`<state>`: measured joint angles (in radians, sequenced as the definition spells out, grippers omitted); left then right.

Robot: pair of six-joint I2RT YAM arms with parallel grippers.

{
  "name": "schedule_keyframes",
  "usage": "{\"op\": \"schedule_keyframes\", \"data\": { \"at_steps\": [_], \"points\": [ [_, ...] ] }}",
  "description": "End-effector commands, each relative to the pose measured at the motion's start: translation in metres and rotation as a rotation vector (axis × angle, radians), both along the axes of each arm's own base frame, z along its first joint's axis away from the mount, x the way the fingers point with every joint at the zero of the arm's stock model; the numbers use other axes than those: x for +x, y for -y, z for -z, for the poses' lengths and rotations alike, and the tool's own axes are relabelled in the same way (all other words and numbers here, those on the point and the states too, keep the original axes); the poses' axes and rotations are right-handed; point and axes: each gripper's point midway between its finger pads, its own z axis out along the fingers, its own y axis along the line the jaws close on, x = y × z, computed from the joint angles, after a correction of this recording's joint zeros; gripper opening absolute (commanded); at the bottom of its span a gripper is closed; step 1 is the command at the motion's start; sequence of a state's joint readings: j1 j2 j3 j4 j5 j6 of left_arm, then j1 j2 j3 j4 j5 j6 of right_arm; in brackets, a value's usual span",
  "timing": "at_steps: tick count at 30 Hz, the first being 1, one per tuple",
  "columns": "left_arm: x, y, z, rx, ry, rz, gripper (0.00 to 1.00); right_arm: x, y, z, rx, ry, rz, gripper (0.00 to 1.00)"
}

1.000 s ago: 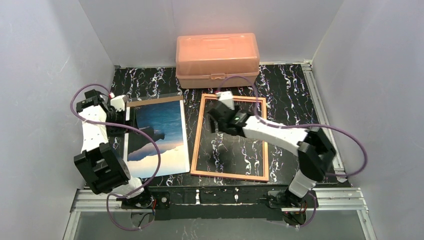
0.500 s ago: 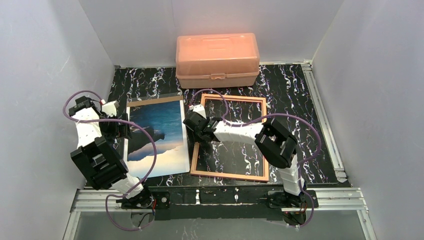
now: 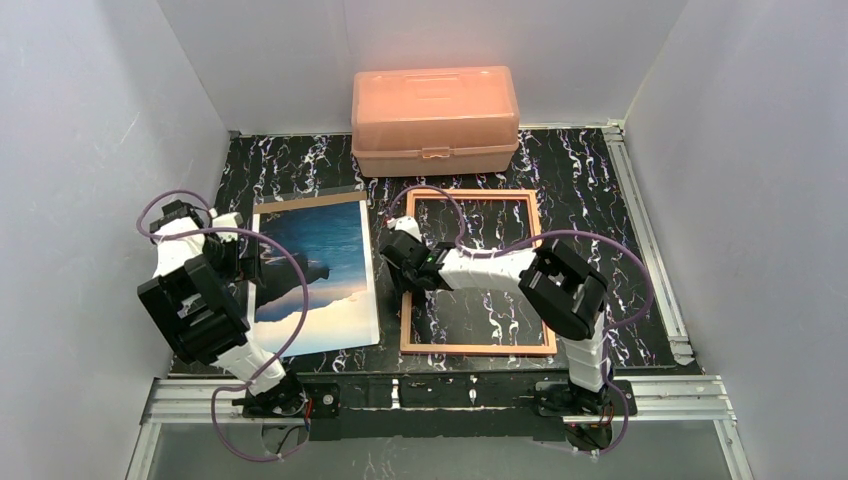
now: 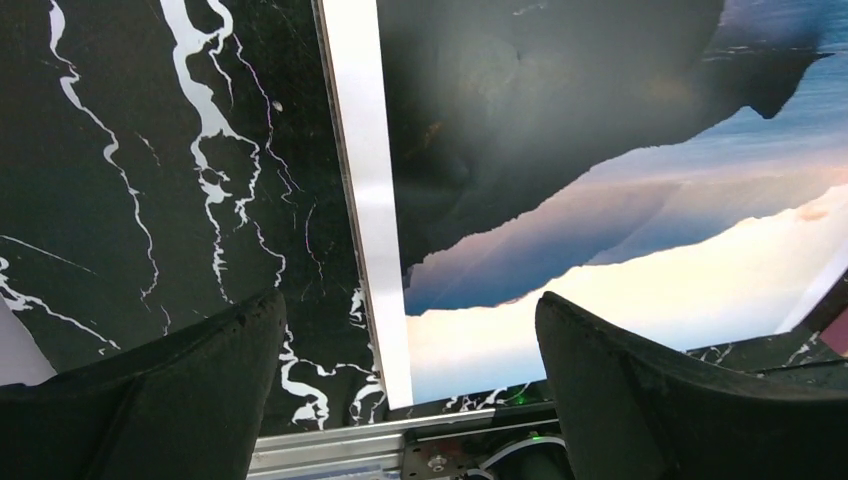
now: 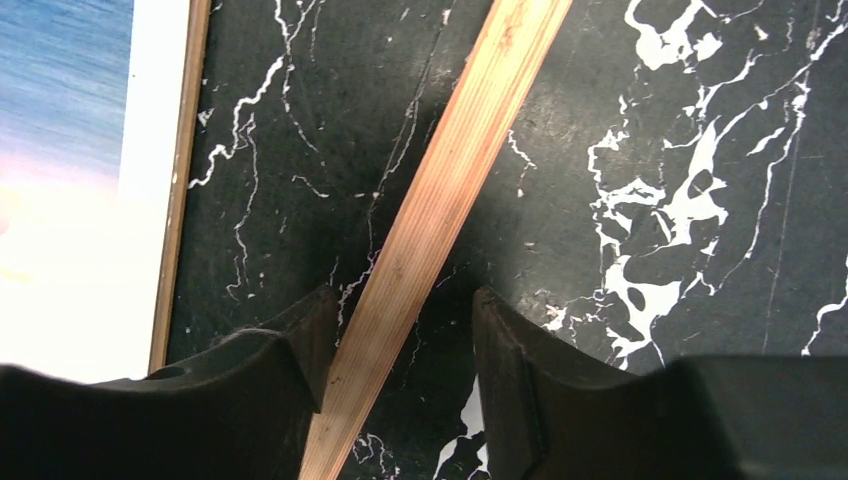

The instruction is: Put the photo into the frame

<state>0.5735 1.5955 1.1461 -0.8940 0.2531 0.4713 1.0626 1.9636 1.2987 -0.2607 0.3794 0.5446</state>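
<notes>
The photo (image 3: 320,270) of blue sea, clouds and a dark mountain lies face up on the left of the table. My left gripper (image 3: 258,268) hovers over its left edge. In the left wrist view that gripper (image 4: 410,300) is open wide, with the photo's (image 4: 600,250) white border below the gap. The frame (image 3: 548,280) lies flat to the right, its tan-orange side up. My right gripper (image 3: 397,265) straddles the frame's left bar (image 5: 470,150). In the right wrist view the right gripper (image 5: 403,300) is open: its left finger touches the bar and the right finger stands apart.
A salmon-pink lidded box (image 3: 435,105) stands at the back of the table. A brown board's edge (image 5: 180,200) shows under the photo. An aluminium rail (image 3: 440,390) runs along the near edge, and white walls close in both sides.
The frame has swung straight and shifted right. My right gripper moved to its left bar and its jaws narrowed. The left gripper opened a little wider.
</notes>
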Motion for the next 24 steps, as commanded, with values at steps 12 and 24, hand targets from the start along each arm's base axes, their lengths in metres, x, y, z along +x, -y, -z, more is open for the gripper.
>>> {"op": "schedule_keyframes", "data": {
  "at_steps": [12,24],
  "points": [
    [0.061,-0.022,-0.001,0.146,0.015,-0.027,0.76,0.044,-0.078,-0.107,0.261,0.099,-0.030,0.86],
    [0.071,-0.058,0.025,0.404,-0.053,0.001,0.55,0.060,-0.101,-0.032,0.341,-0.106,-0.018,0.95]
  ]
}}
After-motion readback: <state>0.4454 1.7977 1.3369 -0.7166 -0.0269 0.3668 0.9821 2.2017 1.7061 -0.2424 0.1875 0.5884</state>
